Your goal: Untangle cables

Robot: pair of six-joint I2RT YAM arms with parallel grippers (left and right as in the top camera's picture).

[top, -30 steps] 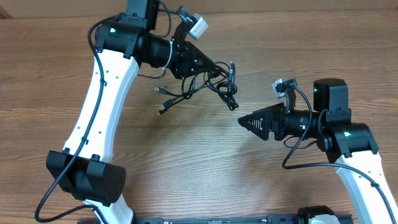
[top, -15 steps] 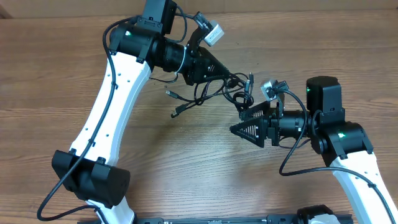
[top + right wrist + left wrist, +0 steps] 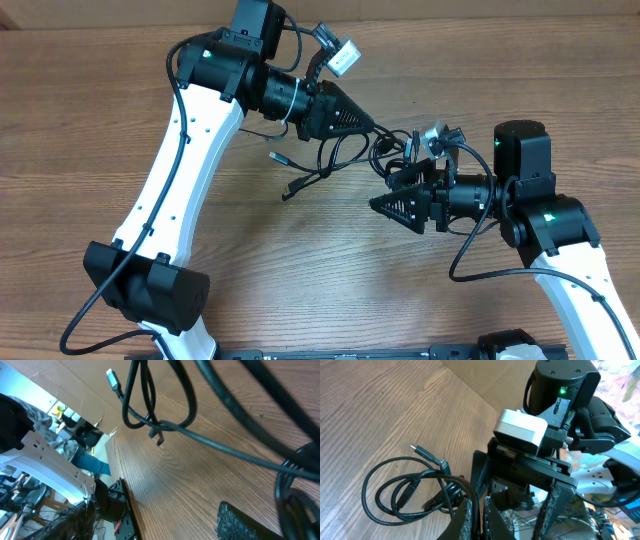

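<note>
Two end effectors are facing each other over one tangle of thin, black, rubbery cables [image 3: 445, 491]. The cables are too knotted to count, though four plug tips are showing, one a silvery plug tip [image 3: 416, 450], and the loops are hanging above the middle of the wood-grained table [image 3: 100, 120], closer to its far edge. The left end effector [image 3: 372, 126] is pinching narrowly on a strand of the cables, while the right end effector [image 3: 385, 195] is standing wide, gripping nothing.

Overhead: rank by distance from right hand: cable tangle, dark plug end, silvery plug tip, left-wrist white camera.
1. Tangled black cable loops, just above the right hand.
2. Dark plug end, left.
3. Silvery plug tip, upper left.
4. White boxy camera, top, left wrist.
</note>
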